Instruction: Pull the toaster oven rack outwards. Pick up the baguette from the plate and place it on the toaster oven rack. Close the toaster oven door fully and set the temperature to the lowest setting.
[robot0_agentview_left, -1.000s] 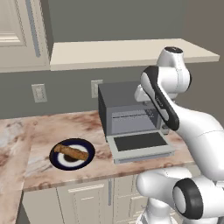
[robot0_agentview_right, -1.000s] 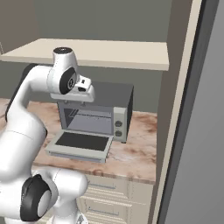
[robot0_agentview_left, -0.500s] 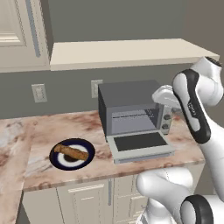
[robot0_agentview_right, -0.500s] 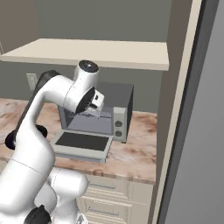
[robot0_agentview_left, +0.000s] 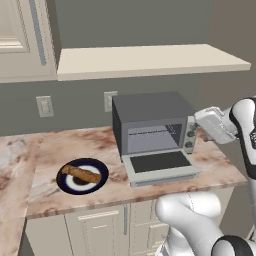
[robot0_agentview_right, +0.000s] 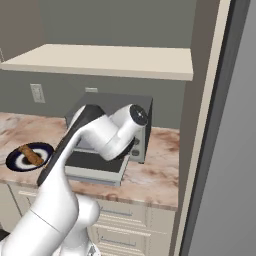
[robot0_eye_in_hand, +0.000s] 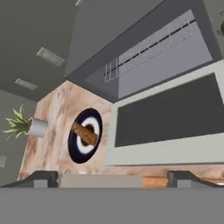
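Rack (robot0_eye_in_hand: 151, 46) sits deep inside the toaster oven (robot0_agentview_left: 150, 107); end effector (robot0_eye_in_hand: 111, 177), fingers apart and empty, should probably hook its front wire squarely over the lowered door (robot0_agentview_left: 160, 165).

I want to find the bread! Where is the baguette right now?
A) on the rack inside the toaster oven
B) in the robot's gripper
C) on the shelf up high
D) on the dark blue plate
D: the baguette lies on the plate, left of the toaster oven with its door folded down.

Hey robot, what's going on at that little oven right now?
Gripper open, empty. Oven door down flat, rack inside. Baguette on plate. Nothing in the way.
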